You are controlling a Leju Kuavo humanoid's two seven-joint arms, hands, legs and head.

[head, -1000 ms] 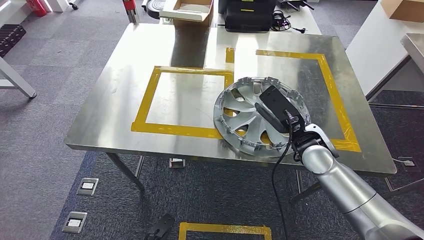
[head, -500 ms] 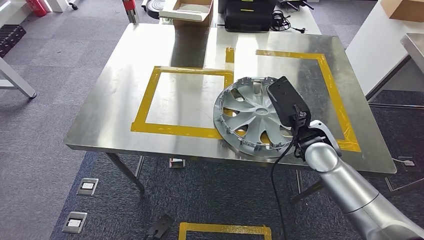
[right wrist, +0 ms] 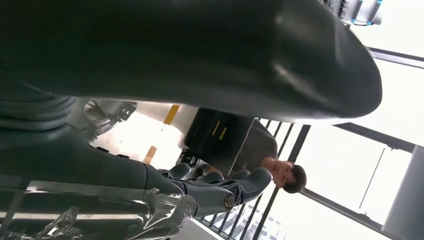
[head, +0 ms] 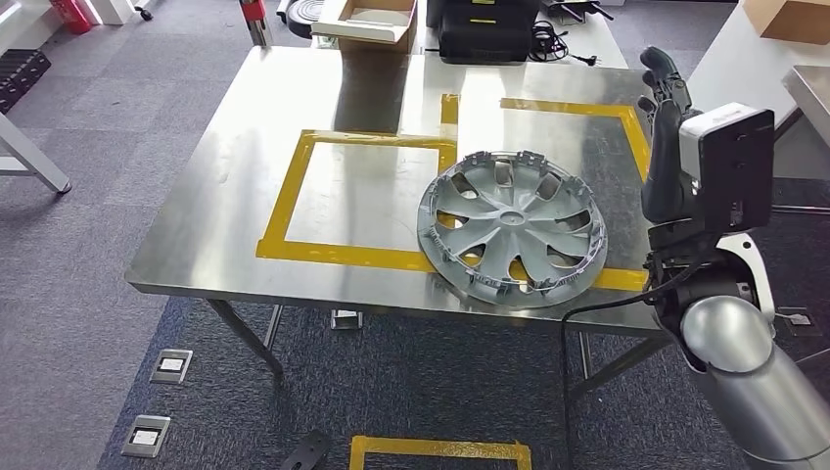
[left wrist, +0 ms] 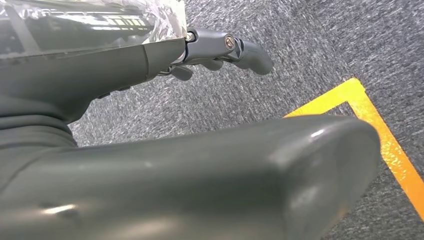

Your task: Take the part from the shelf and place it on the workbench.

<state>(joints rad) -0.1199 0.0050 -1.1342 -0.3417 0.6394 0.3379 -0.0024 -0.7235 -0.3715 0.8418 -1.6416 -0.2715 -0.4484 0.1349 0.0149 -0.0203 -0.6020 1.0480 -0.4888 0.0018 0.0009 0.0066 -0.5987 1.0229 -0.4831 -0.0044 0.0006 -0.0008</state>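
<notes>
Head view: a silver hubcap [head: 512, 228] is seen lying flat on the steel workbench [head: 245, 176], near the front edge, across the yellow tape line [head: 352, 257] between two marked squares.
Part position: the hubcap is touched by neither hand and is judged to have been placed already.
Right hand [head: 668, 137]: it is raised upright beside the workbench's right side, well apart from the hubcap; the fingers are extended and nothing is held.
Left hand [left wrist: 220, 50]: in the left wrist view it hangs over grey carpet near a yellow floor marking; the fingers are lightly curled with nothing in them.
Handling: the hubcap is judged light, thin moulded plastic, stiff yet brittle at the rim clips, with a smooth, slippery face; it is best taken at the rim or through a spoke opening.
Change: half a second earlier the right hand was low over the hubcap's right side; it has since been lifted clear, while the hubcap has stayed put.
Bystander: a person [right wrist: 280, 172] is seen in the right wrist view.
</notes>
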